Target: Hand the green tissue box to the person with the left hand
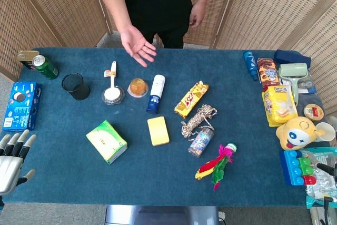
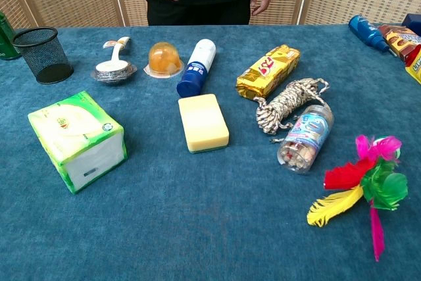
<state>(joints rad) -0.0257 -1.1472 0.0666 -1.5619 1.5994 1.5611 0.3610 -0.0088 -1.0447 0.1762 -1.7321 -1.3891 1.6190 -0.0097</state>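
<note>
The green tissue box (image 1: 107, 141) lies on the blue table left of centre, and it also fills the left of the chest view (image 2: 77, 139). My left hand (image 1: 13, 162) sits at the table's near left corner, fingers apart and holding nothing, well to the left of the box. Only the head view shows this hand. The person stands at the far side with an open palm (image 1: 137, 45) held out over the table edge. A dark bit of my right hand (image 1: 326, 169) peeks in at the right edge; its fingers cannot be made out.
Near the box lie a yellow sponge (image 1: 158, 130), a black mesh cup (image 1: 76, 86), a steel scrubber with a white brush (image 1: 112, 94) and a blue cookie box (image 1: 21, 106). A jelly cup, white bottle, snack bar, rope, jar and feathers fill the middle. Toys and snacks crowd the right side.
</note>
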